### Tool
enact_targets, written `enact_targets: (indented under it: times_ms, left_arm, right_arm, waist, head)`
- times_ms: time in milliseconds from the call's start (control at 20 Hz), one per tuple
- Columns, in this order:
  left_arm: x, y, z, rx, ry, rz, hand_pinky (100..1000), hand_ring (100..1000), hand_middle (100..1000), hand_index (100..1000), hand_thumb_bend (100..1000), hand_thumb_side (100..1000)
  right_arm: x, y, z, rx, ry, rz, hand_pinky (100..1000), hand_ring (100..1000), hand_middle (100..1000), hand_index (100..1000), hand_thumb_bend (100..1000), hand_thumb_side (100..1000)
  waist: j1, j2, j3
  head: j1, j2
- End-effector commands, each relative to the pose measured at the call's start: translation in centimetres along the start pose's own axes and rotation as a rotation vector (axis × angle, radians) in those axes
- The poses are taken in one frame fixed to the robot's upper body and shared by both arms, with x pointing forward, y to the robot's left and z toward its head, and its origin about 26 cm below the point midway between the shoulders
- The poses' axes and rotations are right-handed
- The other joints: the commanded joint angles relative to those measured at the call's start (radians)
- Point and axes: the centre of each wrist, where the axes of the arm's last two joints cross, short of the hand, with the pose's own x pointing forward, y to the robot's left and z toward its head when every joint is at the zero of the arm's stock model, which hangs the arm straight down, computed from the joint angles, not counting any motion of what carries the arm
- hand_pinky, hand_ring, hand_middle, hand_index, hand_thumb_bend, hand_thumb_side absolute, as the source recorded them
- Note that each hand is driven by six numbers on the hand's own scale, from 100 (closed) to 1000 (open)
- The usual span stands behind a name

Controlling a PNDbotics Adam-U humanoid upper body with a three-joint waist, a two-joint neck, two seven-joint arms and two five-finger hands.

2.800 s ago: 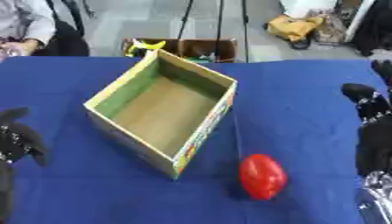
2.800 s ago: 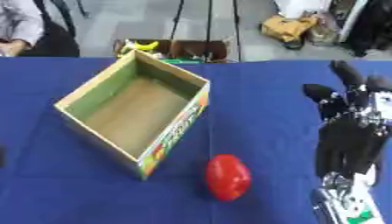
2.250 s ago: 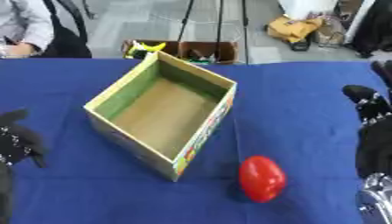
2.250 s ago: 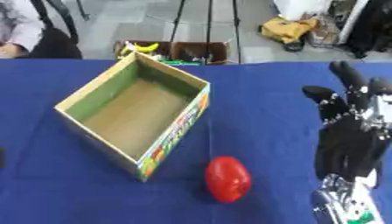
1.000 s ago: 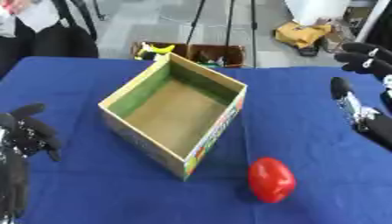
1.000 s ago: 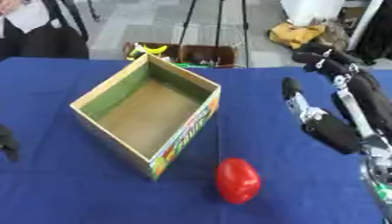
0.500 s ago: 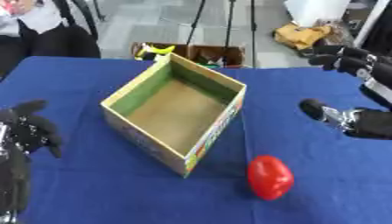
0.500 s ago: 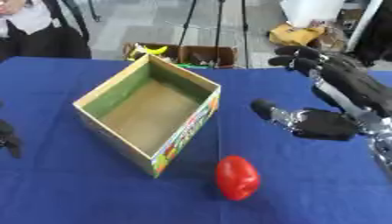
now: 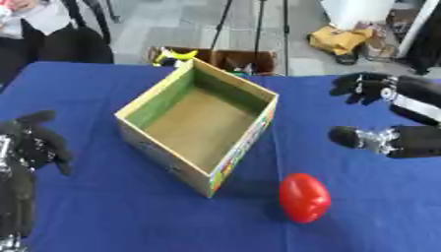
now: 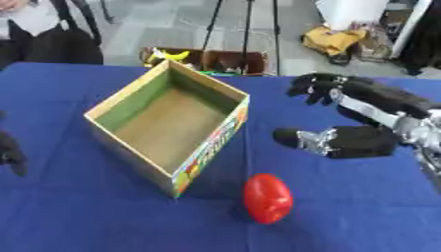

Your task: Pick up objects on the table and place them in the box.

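Reaching in above the blue counter (image 9: 362, 206), the right hand (image 10: 362, 140) hangs with fingers released, holding nothing. A red object (image 10: 267, 198) lies just beside the empty box (image 10: 164, 129); rounded, it may roll away if nudged.

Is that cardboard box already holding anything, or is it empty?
Empty. The box stands open-topped and its bare brown floor shows with nothing on it. The red object lies outside on the blue table, near the box's front corner.
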Motion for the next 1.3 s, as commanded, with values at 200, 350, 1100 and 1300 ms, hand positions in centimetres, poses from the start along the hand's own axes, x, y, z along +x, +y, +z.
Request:
enact_targets:
  times_ms: [200,350,1100,1300]
  left_arm:
    - [0.6,0.2,-0.1,-0.015,-0.022,-0.011,274,399,425,736,100,1000]
    - [0.6,0.2,-0.1,-0.018,-0.021,-0.012,274,399,425,736,100,1000]
    - [0.6,0.0,-0.1,-0.027,-0.018,-0.01,272,399,424,738,100,1000]
    - [0.6,0.0,-0.1,-0.03,-0.019,-0.008,271,399,424,738,100,1000]
  right_arm:
    - [0.7,-0.9,0.5,0.153,0.013,0.05,782,822,961,969,718,775]
    - [1.0,-1.1,0.4,0.214,0.012,0.073,778,824,955,967,691,761]
    - [1.9,0.4,-0.6,0.302,0.073,0.121,737,825,958,983,686,741]
    - [2.3,1.1,-1.1,0.308,0.091,0.137,737,837,960,985,682,717]
  waist:
    - [-0.002,-0.024,0.002]
    - [-0.003,-0.026,0.002]
    - [-0.002,-0.016,0.005]
    - [-0.001,-0.012,0.007]
  head:
    - [0.009,0.008]
    - [0.014,0.012]
    - [0.015,0.007]
    - [0.013,0.005]
